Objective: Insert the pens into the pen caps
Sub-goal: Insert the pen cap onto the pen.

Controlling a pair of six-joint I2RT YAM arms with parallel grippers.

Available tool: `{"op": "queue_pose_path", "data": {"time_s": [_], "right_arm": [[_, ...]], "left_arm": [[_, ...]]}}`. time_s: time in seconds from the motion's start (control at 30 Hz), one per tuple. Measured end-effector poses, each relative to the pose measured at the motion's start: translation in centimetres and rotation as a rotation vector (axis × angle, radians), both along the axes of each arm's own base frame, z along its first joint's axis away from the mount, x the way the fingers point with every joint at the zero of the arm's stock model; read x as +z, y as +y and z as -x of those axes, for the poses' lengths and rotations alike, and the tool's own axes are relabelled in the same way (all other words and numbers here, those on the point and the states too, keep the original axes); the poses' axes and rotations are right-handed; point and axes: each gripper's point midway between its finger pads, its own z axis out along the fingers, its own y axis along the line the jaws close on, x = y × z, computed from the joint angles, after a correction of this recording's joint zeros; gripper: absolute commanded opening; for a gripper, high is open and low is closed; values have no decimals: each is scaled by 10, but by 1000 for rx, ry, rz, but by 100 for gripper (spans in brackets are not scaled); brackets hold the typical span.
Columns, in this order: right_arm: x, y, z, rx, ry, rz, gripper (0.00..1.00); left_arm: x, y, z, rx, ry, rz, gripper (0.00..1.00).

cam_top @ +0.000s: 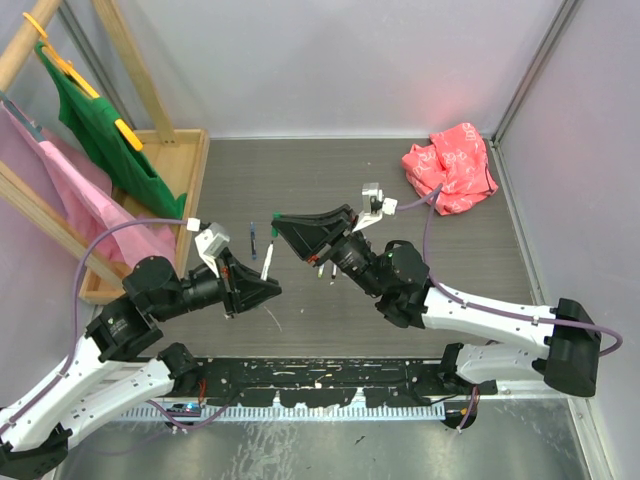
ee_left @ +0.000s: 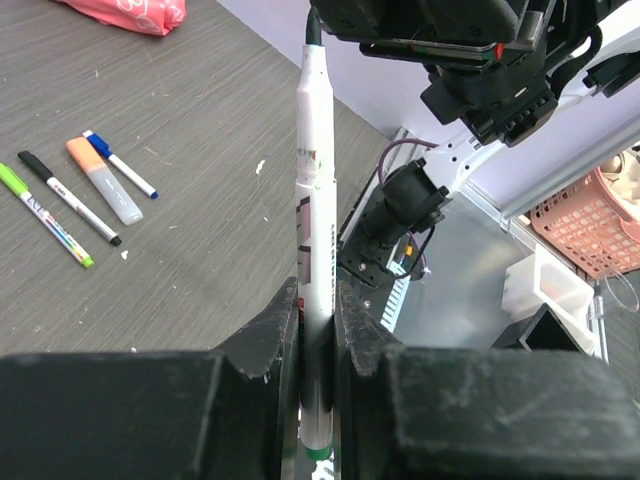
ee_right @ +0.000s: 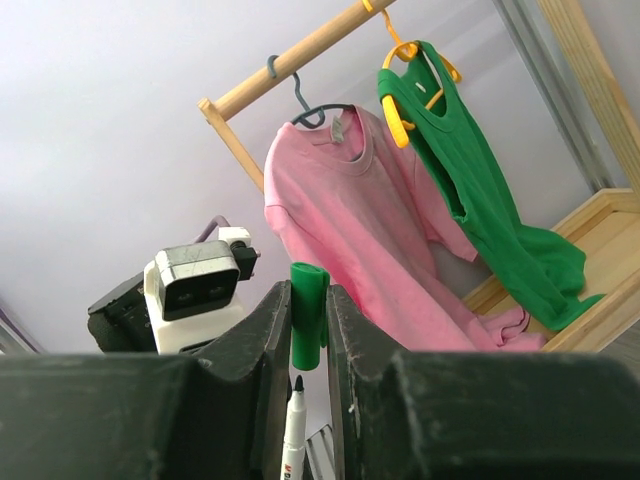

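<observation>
- Grips a white marker pen (ee_left: 315,250) low on its barrel in the left hand (ee_left: 317,310), fingers (ee_left: 272,345) set narrow and tight against both sides, green end back toward the palm, dark tip pointing away.
- Pinches a green pen cap (ee_right: 307,315) in the right hand (ee_right: 308,300), jaws almost closed around it, the cap's top poking out past the fingertips.
- Holds both hands tip to tip above the surface (ee_left: 200,200), well clear of it.
- Sets the pen's tip just beside the cap's lower end, in line with it; cannot tell whether touching.
- Keeps four loose pens flat on the surface off to the right of the left hand: a green pen (ee_left: 45,215), a black pen (ee_left: 68,197), an orange-capped highlighter (ee_left: 104,180) and a blue pen (ee_left: 120,163), close together, roughly parallel, well apart from the held pen.
- Faces, past the right hand's fingertips, a pink T-shirt (ee_right: 350,230) and a green tank top (ee_right: 470,200) on hangers on a wooden rail (ee_right: 290,60).
- Shows a crumpled red bag (cam_top: 450,165) on the surface far beyond both hands.
</observation>
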Motion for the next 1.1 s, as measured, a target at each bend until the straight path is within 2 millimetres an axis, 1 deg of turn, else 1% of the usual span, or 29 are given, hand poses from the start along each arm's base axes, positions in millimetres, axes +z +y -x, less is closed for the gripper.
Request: {"op": "queue_pose_path", "data": {"time_s": [0.37, 0.73, 1.1], "right_arm": [[-6, 7, 2, 29, 13, 9, 0], [-6, 8, 4, 51, 24, 1, 0], [-6, 10, 2, 53, 40, -16, 0]], "left_arm": [[4, 1, 0, 4, -6, 4, 0], [4, 4, -1, 22, -13, 4, 0], [4, 5, -2, 26, -13, 4, 0]]}}
